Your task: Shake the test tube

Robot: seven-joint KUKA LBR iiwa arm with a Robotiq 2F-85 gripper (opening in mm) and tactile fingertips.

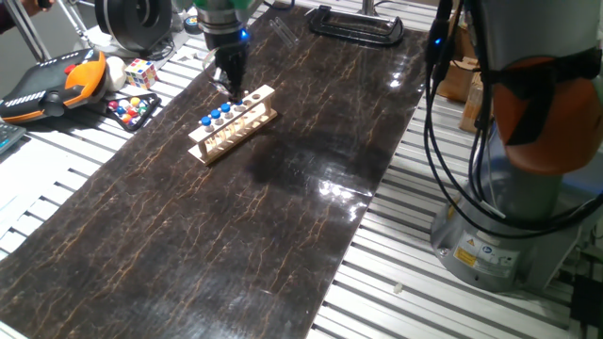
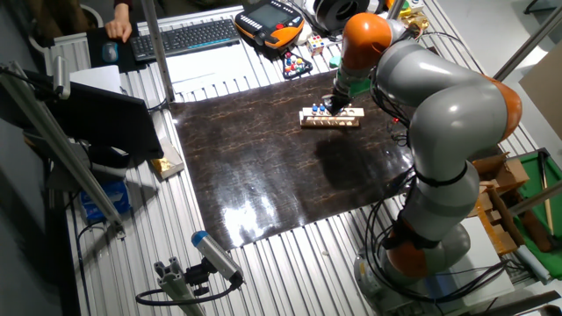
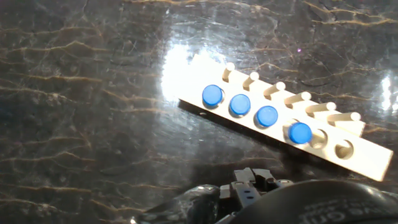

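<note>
The pale wooden rack [image 1: 233,123] lies on the dark marbled mat [image 1: 236,235], and everything here sits in relation to it. In the hand view four blue-capped tubes stand in a row in its holes, and the test tube [image 3: 300,132] nearest the two empty holes is the last of that row — the empty holes lie just beyond it toward the rack's far end, with a line of wooden pegs running along the rack's other edge. The gripper [image 1: 232,83] hangs over the rack's middle in one fixed view, its dark fingers pointing down close above the blue caps; whether they touch a cap cannot be told. From the other fixed view the gripper [image 2: 337,98] sits just above the rack [image 2: 331,118] too. Its fingers are pressed together — the hand view shows their closed tips at the bottom edge.
</note>
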